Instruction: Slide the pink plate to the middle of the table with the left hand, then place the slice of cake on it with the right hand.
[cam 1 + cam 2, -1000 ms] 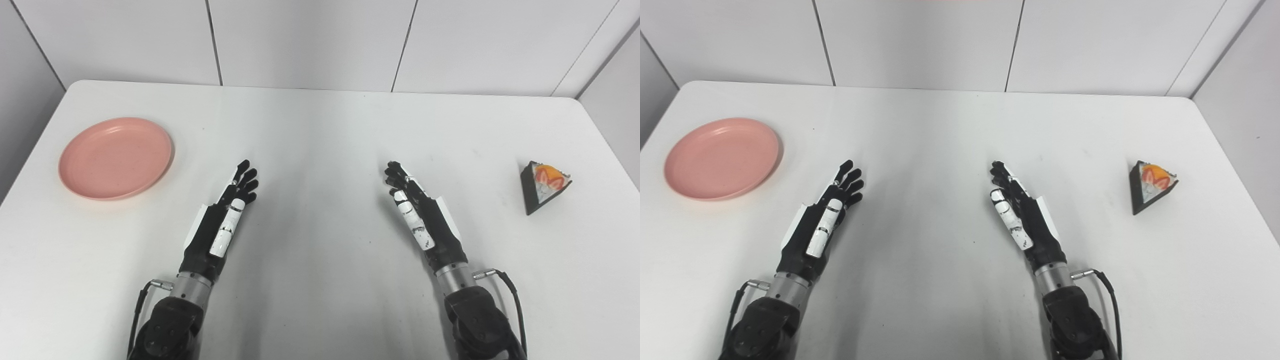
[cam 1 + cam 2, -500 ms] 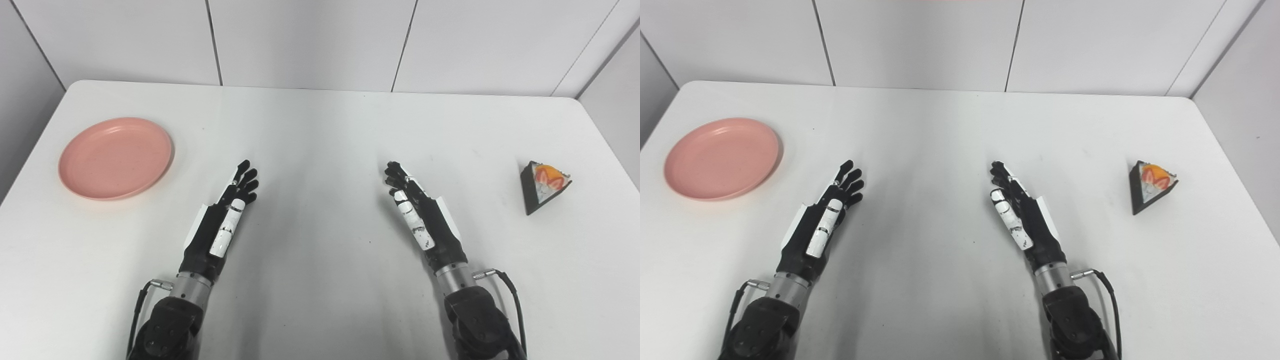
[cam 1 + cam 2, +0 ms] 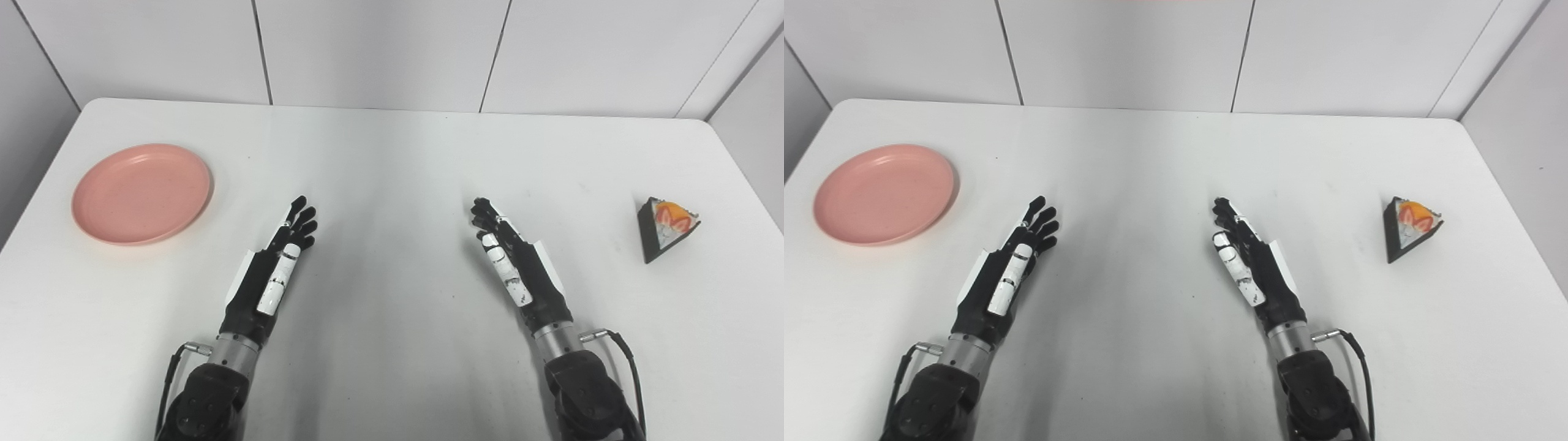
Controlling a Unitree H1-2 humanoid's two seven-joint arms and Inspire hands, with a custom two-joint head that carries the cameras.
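Observation:
A round pink plate (image 3: 142, 193) lies flat at the far left of the white table (image 3: 392, 159). At the right side stands a wedge of cake (image 3: 664, 227) with dark sides and orange-red fruit on its white top. My left hand (image 3: 274, 268) rests open near the table's middle-left, fingers stretched forward, well right of the plate and holding nothing. My right hand (image 3: 516, 268) mirrors it at the middle-right, open and empty, a good way left of the cake.
White wall panels (image 3: 380, 49) rise behind the table's far edge. The table's left and right edges run close to the plate and the cake. Bare tabletop lies between the two hands.

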